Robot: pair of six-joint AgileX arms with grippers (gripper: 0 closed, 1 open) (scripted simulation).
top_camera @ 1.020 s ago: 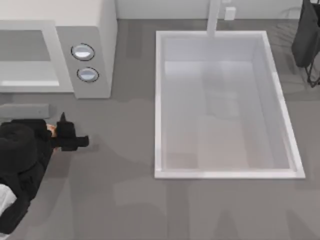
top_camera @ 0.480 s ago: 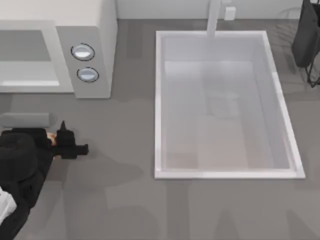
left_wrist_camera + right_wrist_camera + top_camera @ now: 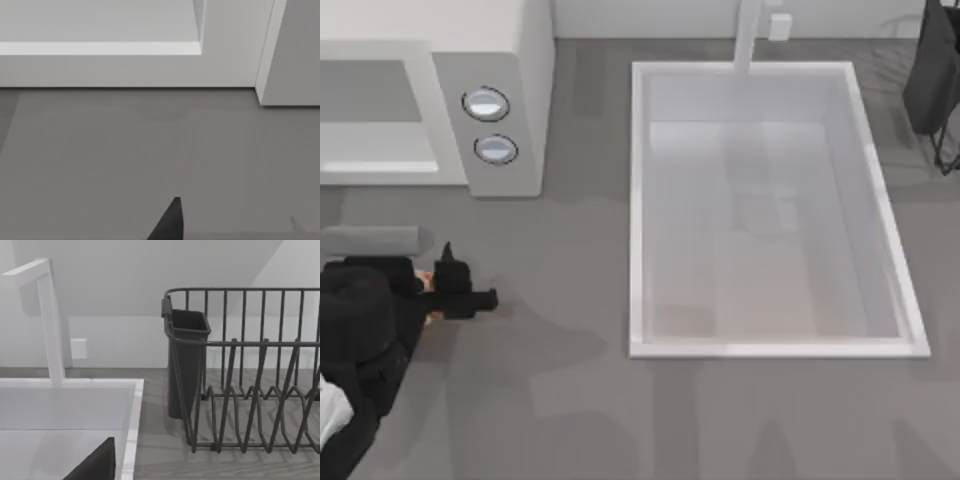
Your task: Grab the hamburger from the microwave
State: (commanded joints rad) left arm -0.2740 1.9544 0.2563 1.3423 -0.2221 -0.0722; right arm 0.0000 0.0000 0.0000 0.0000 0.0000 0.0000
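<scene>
The white microwave [image 3: 505,60] stands at the back left, with two round knobs [image 3: 486,103] on its side panel. Its front cavity [image 3: 370,90] looks bare where I can see into it, and its lower front edge [image 3: 130,70] appears in the left wrist view. My left gripper [image 3: 455,285] hovers over the grey table just in front of the microwave, facing it. A small orange-brown patch [image 3: 424,284] peeks out beside the gripper body; I cannot tell whether it is the hamburger. My right arm [image 3: 932,75] stays parked at the front right.
A large white sink basin [image 3: 638,200] fills the middle and right of the table, with a white faucet [image 3: 50,325] at its back edge. A dark wire dish rack [image 3: 250,370] with a black cup holder [image 3: 186,365] stands at the far right.
My left arm and gripper drew back from the microwave toward the table's front edge, then nearly stopped. The orange-brown patch moved along with them. The right arm stayed still.
</scene>
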